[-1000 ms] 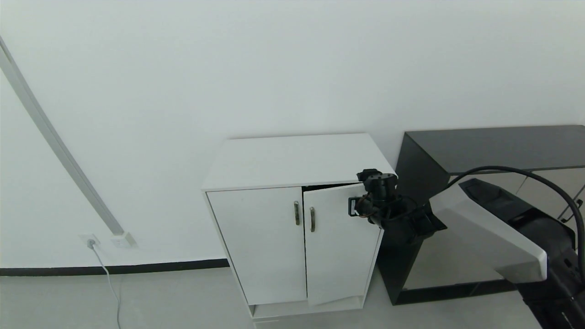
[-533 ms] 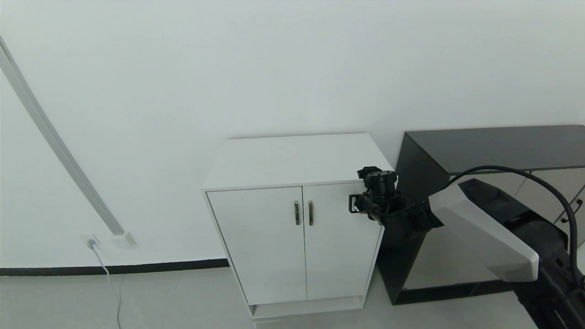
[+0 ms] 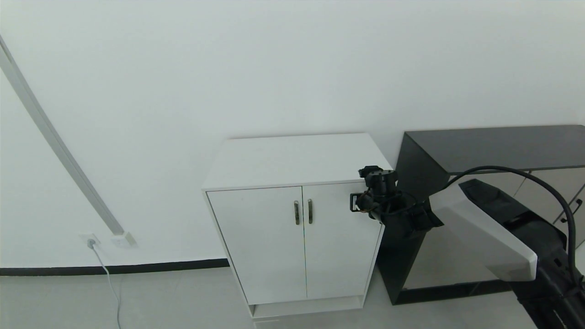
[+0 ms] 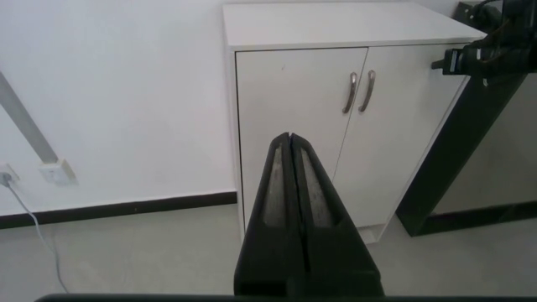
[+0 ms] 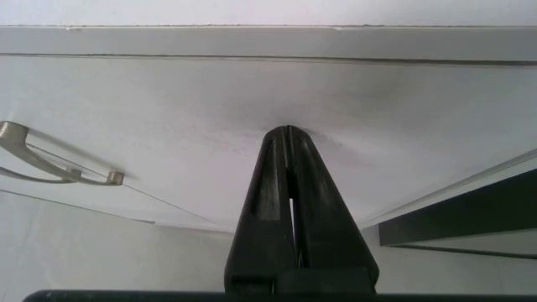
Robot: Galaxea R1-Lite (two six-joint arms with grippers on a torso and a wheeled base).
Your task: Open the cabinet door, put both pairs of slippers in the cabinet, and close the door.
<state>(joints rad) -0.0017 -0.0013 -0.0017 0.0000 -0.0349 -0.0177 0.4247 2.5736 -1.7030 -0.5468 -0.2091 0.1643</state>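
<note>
Standing upright on the grey floor [image 3: 173, 301], the white cabinet [image 3: 292, 160] is taller than wide and faces the robot, its back to the white wall [image 3: 274, 68]. The left door [image 3: 260, 242] and right door [image 3: 340, 246] sit flush shut; their two handles [image 3: 297, 212] run vertically, side by side at the centre seam. The right pincer [image 5: 288, 138], fingers pressed together and empty, has its tip at the right door near its upper edge. The left pincer [image 4: 289, 143], likewise closed on nothing, hangs well back, pointing at the cabinet. A dark sideboard [image 3: 493, 146] stands just beside the cabinet; a socket [image 3: 90, 241] with a cable [image 3: 112, 283] sits low on the wall.
</note>
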